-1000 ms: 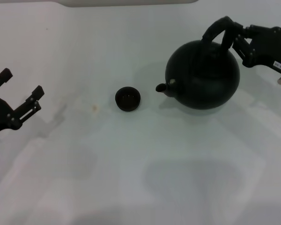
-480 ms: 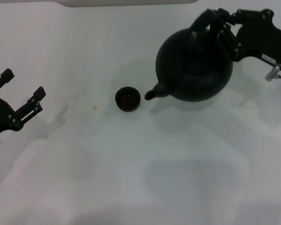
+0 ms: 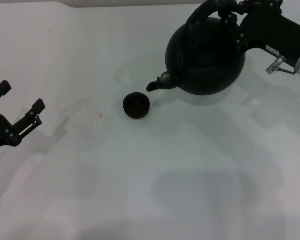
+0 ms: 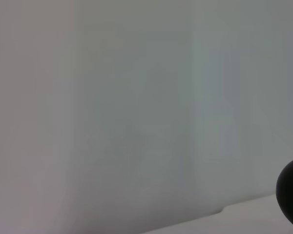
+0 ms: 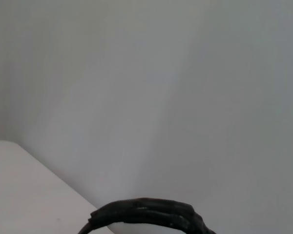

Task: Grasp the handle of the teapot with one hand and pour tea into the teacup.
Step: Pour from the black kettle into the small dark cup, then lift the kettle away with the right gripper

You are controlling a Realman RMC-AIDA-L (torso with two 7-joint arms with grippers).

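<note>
The right gripper (image 3: 236, 11) is clamping the handle (image 3: 210, 11) of the teapot (image 3: 206, 56) near the hoop's top, holding the pot lifted off the white table (image 3: 140, 190) with its belly hanging below and to the left of the fingers. The pot is tilting, its spout (image 3: 158, 83) dipping down and pointing away from the gripper toward the teacup (image 3: 136, 105). The cup is sitting on the table just below and left of the spout tip, not touching it. In the right wrist view only an arc of the handle (image 5: 146, 217) is showing. The left gripper (image 3: 20, 112) is hovering far to the cup's left, its fingers spread apart and holding nothing.
</note>
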